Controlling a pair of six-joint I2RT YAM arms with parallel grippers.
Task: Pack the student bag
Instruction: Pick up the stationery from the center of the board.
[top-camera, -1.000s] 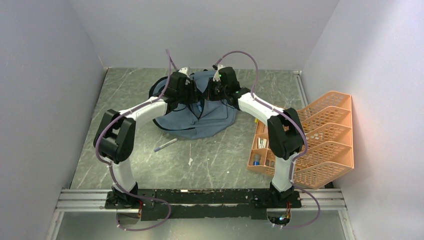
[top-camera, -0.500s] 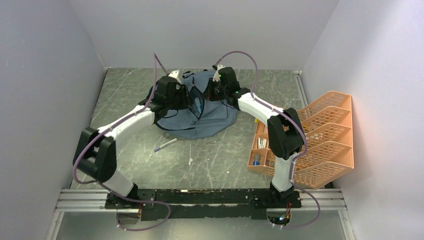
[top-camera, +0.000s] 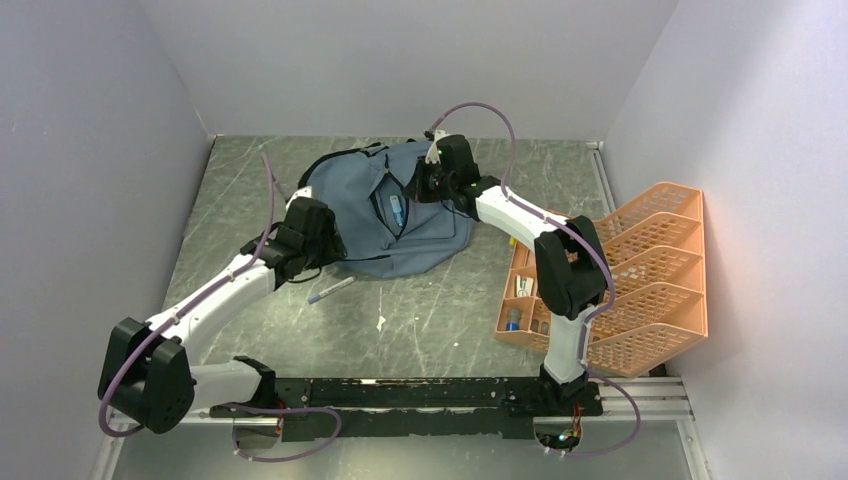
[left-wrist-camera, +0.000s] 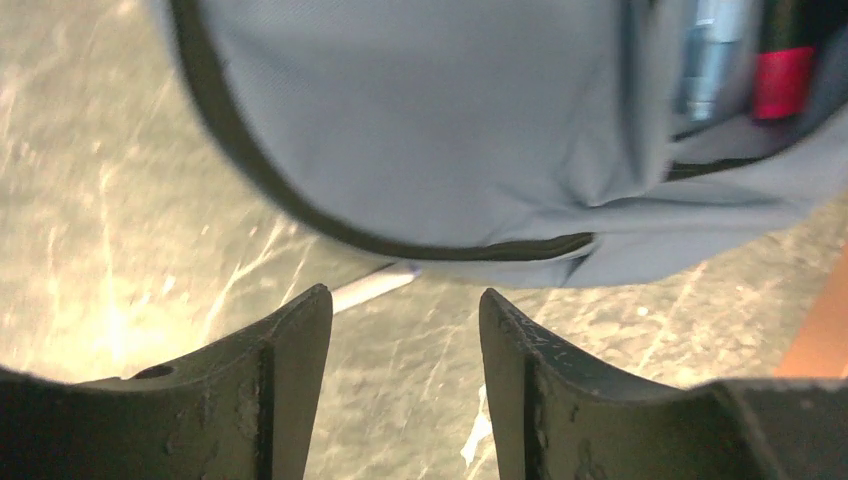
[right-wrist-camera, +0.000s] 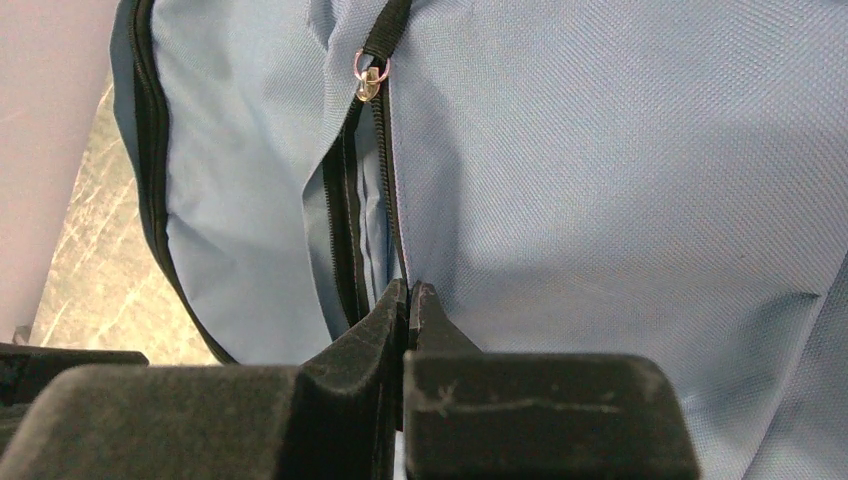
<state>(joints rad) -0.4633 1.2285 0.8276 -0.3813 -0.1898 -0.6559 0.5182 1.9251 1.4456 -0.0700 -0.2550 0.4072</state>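
The slate blue-grey student bag lies flat at the back middle of the table. Its front pocket is unzipped, and a blue-silver item shows in the slit. My right gripper is shut on the pocket's fabric edge beside the black zip, below the zip pull. My left gripper is open and empty, over the table at the bag's front left edge. In the left wrist view the pocket also holds a red-and-black item. A white pen lies just in front of the bag.
An orange mesh tray organiser stands at the right, with small items in its front compartments. A small white scrap lies on the table near the middle. Grey walls close in the left, back and right sides.
My left arm has pulled back from the bag's pocket to the front left. The pocket opening now shows uncovered. My right gripper has stayed put.
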